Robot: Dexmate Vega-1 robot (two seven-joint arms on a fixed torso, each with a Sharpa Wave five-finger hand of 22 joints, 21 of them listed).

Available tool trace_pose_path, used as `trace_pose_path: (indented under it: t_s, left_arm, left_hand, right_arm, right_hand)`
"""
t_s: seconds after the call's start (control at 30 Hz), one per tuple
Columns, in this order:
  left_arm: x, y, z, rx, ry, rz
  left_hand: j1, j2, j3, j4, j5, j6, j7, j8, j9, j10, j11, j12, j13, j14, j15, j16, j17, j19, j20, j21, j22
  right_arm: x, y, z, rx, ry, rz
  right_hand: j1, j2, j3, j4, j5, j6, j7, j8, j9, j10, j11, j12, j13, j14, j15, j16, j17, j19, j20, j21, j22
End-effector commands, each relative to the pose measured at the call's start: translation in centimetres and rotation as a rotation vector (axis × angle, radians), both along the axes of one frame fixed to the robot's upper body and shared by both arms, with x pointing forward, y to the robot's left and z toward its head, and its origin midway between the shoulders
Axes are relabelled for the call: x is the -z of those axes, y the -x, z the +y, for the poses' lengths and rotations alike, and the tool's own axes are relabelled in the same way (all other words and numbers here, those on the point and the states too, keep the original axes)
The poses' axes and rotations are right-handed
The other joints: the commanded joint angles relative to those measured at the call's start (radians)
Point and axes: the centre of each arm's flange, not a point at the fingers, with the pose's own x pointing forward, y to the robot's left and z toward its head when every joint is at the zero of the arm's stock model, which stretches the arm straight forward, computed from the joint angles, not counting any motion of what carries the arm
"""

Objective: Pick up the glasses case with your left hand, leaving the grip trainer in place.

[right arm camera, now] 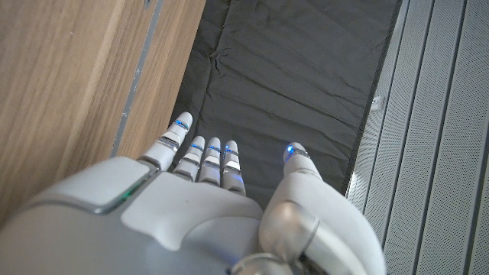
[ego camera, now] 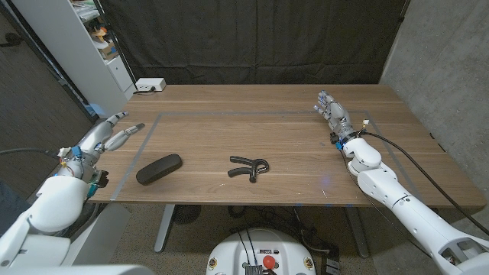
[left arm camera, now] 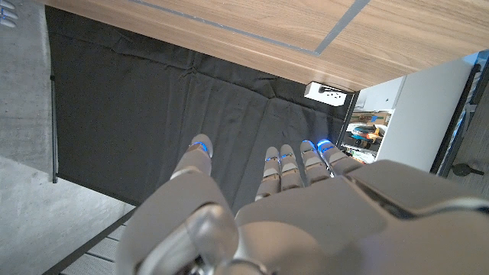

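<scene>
The glasses case [ego camera: 159, 169] lies on the wooden surface [ego camera: 290, 114] toward the robot's left, a dark, rounded oblong set at a slant, near the front edge. It looks like a hard shell – stiff, light, probably smooth enough to slide if nudged rather than clasped. I'd take it across its narrow width near the middle, thumb on one long side and fingers on the other; the ends taper and would likely squirt out of a pinch.

The grip trainer [ego camera: 250, 167] sits just to the case's right, apart from it and not touching, its two handles pointing left toward the case. A reach from the left side should leave it alone.

The left hand [ego camera: 111, 136] hovers at the surface's left edge, up and back from the case, fingers spread and holding nothing. The right hand [ego camera: 333, 113] stands over the far right of the surface, well apart from both things, fingers extended and empty too.

Counted – one glasses case, one grip trainer, two hands, and one small white box [ego camera: 149, 85] at the far left corner
</scene>
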Motion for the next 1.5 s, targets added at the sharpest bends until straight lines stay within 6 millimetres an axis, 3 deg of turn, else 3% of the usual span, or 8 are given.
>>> trace_pose_path:
  t_s: [0.03, 0.6, 1.0, 1.23, 1.5]
  left_arm:
    - [0.3, 0.6, -0.1, -0.045, -0.046, 0.021]
    - [0.3, 1.0, -1.0, -0.167, -0.104, 0.055]
    - [-0.2, 1.5, -1.4, -0.241, -0.159, 0.071]
    - [-0.1, 1.4, -1.4, -0.266, -0.179, 0.099]
    - [-0.5, 1.5, -1.0, -0.295, -0.237, 0.134]
  left_hand:
    - [0.020, -0.004, 0.001, -0.006, 0.001, 0.006, -0.003, 0.005, 0.002, 0.009, 0.001, 0.005, 0.003, 0.006, 0.005, 0.003, 0.002, -0.001, 0.013, 0.004, 0.004]
    - [0.067, -0.053, -0.007, -0.003, 0.004, 0.038, -0.020, 0.010, 0.004, 0.060, -0.003, 0.023, 0.009, 0.057, 0.018, 0.017, 0.005, 0.042, 0.051, 0.018, 0.009]
    - [0.057, -0.085, -0.029, 0.013, 0.004, 0.064, -0.022, 0.008, 0.005, 0.099, -0.005, 0.036, 0.013, 0.105, 0.019, 0.027, 0.007, 0.084, 0.050, 0.031, 0.011]
    - [0.041, -0.103, -0.045, 0.021, 0.005, 0.068, -0.024, 0.004, 0.005, 0.106, -0.003, 0.037, 0.015, 0.118, 0.020, 0.028, 0.009, 0.099, 0.087, 0.034, 0.012]
    - [0.028, -0.112, -0.055, 0.028, 0.005, 0.070, -0.027, 0.002, 0.005, 0.109, -0.007, 0.038, 0.017, 0.123, 0.018, 0.028, 0.010, 0.100, 0.097, 0.033, 0.013]
  right_arm:
    - [-0.2, -0.1, 0.4, -0.006, 0.011, -0.002]
    - [0.2, 0.1, -0.5, -0.002, 0.006, 0.005]
    - [0.6, 0.2, -1.2, 0.007, 0.001, 0.008]
    - [0.6, 0.3, -1.3, 0.007, 0.001, 0.007]
    - [0.6, 0.4, -1.4, 0.008, 0.002, 0.004]
  right_hand:
    - [0.003, 0.010, -0.003, -0.001, -0.003, 0.006, -0.001, 0.007, 0.003, 0.011, 0.002, 0.007, 0.003, 0.008, -0.001, 0.004, 0.002, 0.008, 0.001, -0.001, 0.005]
    - [0.002, 0.011, -0.006, -0.001, -0.003, 0.010, -0.001, 0.008, 0.003, 0.009, 0.002, 0.006, 0.003, 0.014, -0.001, 0.006, 0.003, 0.008, 0.001, -0.003, 0.005]
    - [0.002, 0.012, -0.007, -0.001, -0.003, 0.013, 0.000, 0.009, 0.003, 0.008, 0.004, 0.006, 0.003, 0.018, 0.000, 0.008, 0.004, 0.011, 0.003, -0.003, 0.005]
    - [0.002, 0.012, -0.008, -0.001, -0.004, 0.013, 0.000, 0.008, 0.003, 0.009, 0.003, 0.006, 0.003, 0.019, 0.000, 0.008, 0.004, 0.011, 0.003, -0.004, 0.005]
    - [0.001, 0.012, -0.010, -0.001, -0.004, 0.013, -0.001, 0.008, 0.003, 0.008, 0.003, 0.005, 0.003, 0.019, -0.002, 0.008, 0.005, 0.013, 0.003, -0.004, 0.005]
